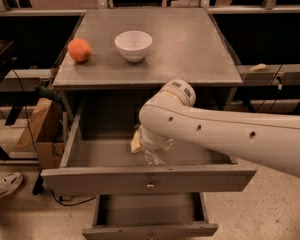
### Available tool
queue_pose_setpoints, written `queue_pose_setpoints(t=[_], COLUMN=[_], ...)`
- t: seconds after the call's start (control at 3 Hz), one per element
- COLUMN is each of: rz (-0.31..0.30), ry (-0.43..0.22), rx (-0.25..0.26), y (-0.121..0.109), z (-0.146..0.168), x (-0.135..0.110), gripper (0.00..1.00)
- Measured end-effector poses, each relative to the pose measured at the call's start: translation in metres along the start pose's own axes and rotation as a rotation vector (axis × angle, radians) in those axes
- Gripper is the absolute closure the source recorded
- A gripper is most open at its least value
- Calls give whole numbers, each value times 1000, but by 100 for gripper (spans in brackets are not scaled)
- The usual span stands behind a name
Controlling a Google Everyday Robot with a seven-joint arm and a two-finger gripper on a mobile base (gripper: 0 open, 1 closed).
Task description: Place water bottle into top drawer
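Inside open top drawer (pixel 100 180), toward front panel: gripper (pixel 142 148), largely hidden under white arm (pixel 215 134); wide open, holding nothing. Water bottle (pixel 153 157) seen just below gripper, within drawer. On table (pixel 190 44): white bowl (pixel 133 45), orange fruit (pixel 79 50). Lower drawer (pixel 150 231) shown open beneath.

top drawer (pixel 140 180): matt grey metal | water bottle (pixel 153 158): clear crinkled plastic | tool (pixel 146 148): inside it

No readable text, labels, numbers or signs anywhere. gripper (pixel 147 150) low inside top drawer (pixel 140 180), near drawer's front wall.
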State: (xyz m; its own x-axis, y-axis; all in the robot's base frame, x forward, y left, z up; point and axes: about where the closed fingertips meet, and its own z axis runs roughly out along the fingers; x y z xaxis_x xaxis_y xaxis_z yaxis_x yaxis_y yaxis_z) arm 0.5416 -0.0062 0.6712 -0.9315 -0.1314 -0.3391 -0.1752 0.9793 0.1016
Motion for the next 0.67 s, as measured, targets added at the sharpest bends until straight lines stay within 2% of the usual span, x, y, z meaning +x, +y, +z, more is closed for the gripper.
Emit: queue_pose_setpoints(t=[0.67], rz=[0], ry=[0], rx=[0], y=[0], z=[0], x=[0], gripper=[0])
